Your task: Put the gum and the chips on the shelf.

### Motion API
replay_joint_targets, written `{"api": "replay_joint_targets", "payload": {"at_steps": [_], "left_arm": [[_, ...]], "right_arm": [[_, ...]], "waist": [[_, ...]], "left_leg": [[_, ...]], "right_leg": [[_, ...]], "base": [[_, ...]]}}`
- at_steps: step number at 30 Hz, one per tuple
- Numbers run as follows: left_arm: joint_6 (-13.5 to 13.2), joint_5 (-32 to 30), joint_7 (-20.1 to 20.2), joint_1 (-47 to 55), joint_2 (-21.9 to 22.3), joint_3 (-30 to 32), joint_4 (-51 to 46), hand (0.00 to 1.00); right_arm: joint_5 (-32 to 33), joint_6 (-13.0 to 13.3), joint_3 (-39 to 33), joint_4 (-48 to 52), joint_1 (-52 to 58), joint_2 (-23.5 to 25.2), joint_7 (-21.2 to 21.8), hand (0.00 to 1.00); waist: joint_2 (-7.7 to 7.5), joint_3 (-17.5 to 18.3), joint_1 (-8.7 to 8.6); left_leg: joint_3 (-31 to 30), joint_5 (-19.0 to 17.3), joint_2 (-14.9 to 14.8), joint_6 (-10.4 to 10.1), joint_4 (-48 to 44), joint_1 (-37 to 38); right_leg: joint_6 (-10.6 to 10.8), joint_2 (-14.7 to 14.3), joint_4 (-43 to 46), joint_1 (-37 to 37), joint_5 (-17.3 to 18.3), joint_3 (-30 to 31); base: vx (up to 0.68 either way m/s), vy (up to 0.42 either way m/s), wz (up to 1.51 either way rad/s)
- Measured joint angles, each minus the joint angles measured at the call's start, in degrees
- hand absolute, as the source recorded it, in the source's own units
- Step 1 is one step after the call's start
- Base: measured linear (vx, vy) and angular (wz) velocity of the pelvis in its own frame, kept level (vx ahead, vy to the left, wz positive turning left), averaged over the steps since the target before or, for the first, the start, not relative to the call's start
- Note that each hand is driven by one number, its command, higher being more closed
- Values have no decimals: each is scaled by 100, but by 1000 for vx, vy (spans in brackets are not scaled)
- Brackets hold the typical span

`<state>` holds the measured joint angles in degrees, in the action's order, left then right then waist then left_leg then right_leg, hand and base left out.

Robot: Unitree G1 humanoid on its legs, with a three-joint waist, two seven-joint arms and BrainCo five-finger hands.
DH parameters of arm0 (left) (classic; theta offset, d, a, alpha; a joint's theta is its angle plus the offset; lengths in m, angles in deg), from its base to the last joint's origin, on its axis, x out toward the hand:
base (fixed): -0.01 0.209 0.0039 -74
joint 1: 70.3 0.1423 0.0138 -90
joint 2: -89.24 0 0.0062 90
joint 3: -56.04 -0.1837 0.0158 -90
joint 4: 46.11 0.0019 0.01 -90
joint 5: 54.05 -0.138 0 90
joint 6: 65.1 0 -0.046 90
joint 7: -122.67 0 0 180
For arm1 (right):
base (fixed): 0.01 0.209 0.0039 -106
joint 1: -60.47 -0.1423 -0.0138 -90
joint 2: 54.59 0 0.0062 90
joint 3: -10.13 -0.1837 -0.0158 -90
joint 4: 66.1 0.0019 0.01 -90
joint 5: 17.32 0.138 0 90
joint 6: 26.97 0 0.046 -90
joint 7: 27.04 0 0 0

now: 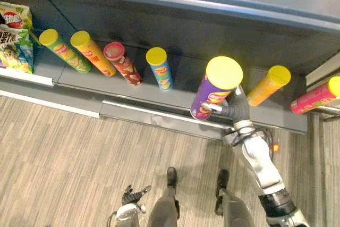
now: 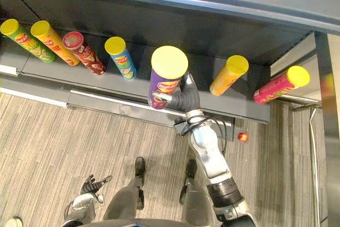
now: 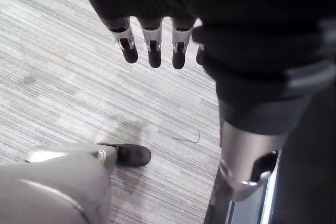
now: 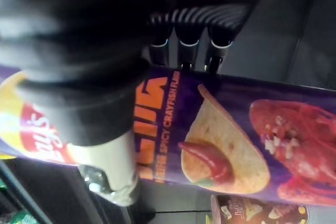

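Right hand (image 2: 183, 98) is curled round the purple chips can (image 2: 166, 78) at the shelf (image 2: 106, 103) lip. Release it there and it may topple floorward. Left hand (image 1: 133, 195) hangs slack-fingered.

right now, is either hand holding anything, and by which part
The right hand grips the purple chips can around its side, below the yellow lid. The left hand holds nothing.

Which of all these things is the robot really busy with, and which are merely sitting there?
In the job:
purple chips can, held in the right hand
shelf

Merely there:
green can, orange can, red can, blue can, yellow-orange can and pink can, all on the shelf
snack bags
left hand, idle
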<state>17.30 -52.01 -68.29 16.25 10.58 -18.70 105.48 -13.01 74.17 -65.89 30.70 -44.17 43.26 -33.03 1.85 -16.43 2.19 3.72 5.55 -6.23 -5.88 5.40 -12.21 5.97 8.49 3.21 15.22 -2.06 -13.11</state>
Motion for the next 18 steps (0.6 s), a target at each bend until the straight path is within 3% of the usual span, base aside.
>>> {"api": "replay_joint_targets", "payload": {"at_steps": [5, 10, 14, 18], "left_arm": [[-72, 5, -12, -202, 22, -294, -18, 0], [-94, 9, -60, -319, 74, -472, -127, 0], [-126, 11, -197, -362, 88, -657, -295, 0], [-186, 17, -250, -422, 110, -824, -347, 0]], "right_arm": [[-267, -50, -110, -894, -864, 13, -396, 100], [-738, -128, -420, -1681, -1673, 17, -830, 100], [-1129, -230, -900, -2340, -2288, 38, -1281, 100], [-1570, -358, -1375, -2944, -2914, 69, -1806, 100]], "waist": [[102, -306, 13], [284, -558, 146], [380, -702, 301], [493, -797, 312]], "left_leg": [[-113, 103, 65, 6, 0, -201], [-224, 196, 127, 55, 0, -409], [-302, 254, 136, 43, 0, -532], [-351, 330, 190, 49, -1, -677]], "right_leg": [[0, 86, 140, 208, 7, -74], [0, 164, 268, 409, 7, -167], [0, 187, 319, 518, 7, -227], [1, 261, 412, 670, 6, -259]], "base": [[-21, 20, 12], [-14, 21, 10], [-2, 8, 11], [6, 8, 8]]}}
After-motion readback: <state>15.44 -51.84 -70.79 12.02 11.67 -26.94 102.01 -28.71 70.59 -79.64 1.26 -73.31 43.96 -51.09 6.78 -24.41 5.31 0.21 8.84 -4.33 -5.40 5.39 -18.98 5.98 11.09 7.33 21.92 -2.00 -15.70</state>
